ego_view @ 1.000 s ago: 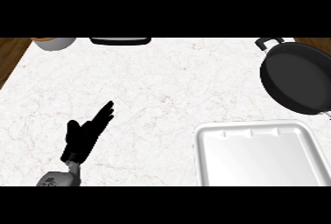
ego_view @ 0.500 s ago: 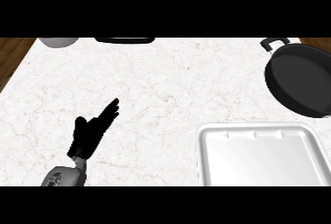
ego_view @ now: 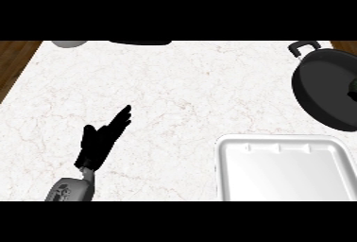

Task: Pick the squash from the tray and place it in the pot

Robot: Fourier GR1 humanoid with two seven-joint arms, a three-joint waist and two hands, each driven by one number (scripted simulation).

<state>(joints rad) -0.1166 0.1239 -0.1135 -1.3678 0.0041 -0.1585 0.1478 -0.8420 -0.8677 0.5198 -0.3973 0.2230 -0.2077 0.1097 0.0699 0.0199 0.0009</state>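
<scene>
The white tray (ego_view: 230, 189) lies at the lower right of the marble counter, and nothing shows inside it. The black pot (ego_view: 322, 90) stands at the right edge, its handle (ego_view: 304, 46) pointing to the far side. A small dark greenish shape (ego_view: 351, 90) shows inside the pot at the view's border; I cannot tell what it is. No squash is plainly visible. My left hand (ego_view: 103, 141) rests open at the lower left, fingers straight and pointing up and right, far from tray and pot. The right hand is not plainly visible.
A grey bowl (ego_view: 68, 44) and a dark object (ego_view: 143, 42) sit at the counter's far edge. Brown floor (ego_view: 12, 61) shows past the counter's left edge. Bare marble (ego_view: 195, 94) spreads between the left hand and the pot.
The left hand has drifted slightly up and right. The bowl and dark object at the far edge have slid right in the view. Tray and pot look the same, but for a small dark shape that now shows inside the pot.
</scene>
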